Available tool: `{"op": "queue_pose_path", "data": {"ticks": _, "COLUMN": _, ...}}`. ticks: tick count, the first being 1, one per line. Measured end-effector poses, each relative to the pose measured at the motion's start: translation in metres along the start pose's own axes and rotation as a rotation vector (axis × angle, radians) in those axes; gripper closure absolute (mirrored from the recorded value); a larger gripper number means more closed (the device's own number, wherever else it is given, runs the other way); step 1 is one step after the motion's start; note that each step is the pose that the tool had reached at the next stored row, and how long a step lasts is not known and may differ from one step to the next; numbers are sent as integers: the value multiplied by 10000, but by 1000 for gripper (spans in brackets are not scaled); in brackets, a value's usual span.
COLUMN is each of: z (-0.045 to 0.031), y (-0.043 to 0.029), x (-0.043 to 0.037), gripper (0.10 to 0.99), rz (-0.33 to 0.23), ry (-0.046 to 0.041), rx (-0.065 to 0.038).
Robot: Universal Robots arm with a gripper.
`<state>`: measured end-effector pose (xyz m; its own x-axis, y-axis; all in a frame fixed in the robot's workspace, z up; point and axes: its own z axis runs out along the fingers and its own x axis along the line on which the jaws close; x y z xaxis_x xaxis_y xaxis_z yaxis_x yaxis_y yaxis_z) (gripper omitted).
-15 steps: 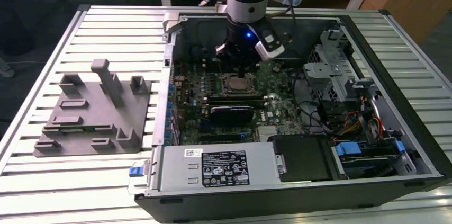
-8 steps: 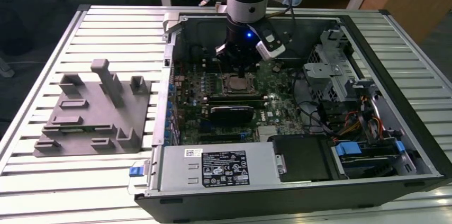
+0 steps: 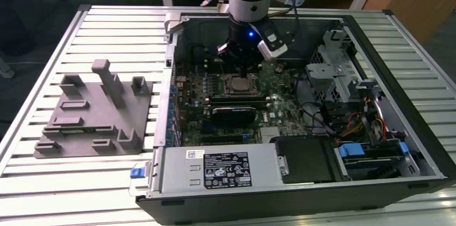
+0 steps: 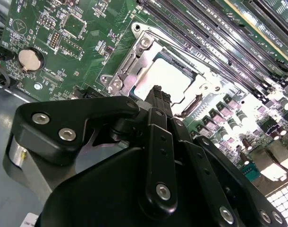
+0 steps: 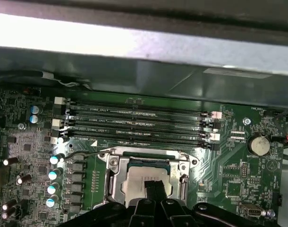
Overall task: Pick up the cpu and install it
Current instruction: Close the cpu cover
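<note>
The cpu [image 3: 241, 83], a small square chip with a pale silver top, lies flat inside the metal socket frame [image 4: 127, 71] on the green motherboard. It appears in both wrist views, cpu [image 4: 167, 78] and cpu [image 5: 132, 182]. My gripper [image 3: 246, 72] hangs straight over it inside the open computer case. Its black fingers are pressed together, and the gripper [image 4: 156, 93] tips sit at or just above the chip's top near one edge. I cannot tell whether they touch. Seen in the first wrist view, the gripper [image 5: 153, 188] holds nothing between the fingers.
A grey fixture [image 3: 93, 114] with upright posts lies on the slatted table at the exterior view's left. Inside the case [image 3: 370, 33] are memory slots [image 5: 134, 123], a black card [image 3: 232, 114], a drive cage [image 3: 342, 71], cables and a power supply [image 3: 213, 167]. A coin battery [image 5: 257, 145] sits beside the socket.
</note>
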<state>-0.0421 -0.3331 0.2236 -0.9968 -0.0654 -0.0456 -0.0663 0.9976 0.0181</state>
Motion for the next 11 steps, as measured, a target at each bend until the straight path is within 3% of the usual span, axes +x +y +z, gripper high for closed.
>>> {"op": "queue_pose_path", "data": {"ticks": 11, "z": -15, "y": 0, "x": -1, "gripper": 980, "rz": 606, "ry": -11, "rx": 61}}
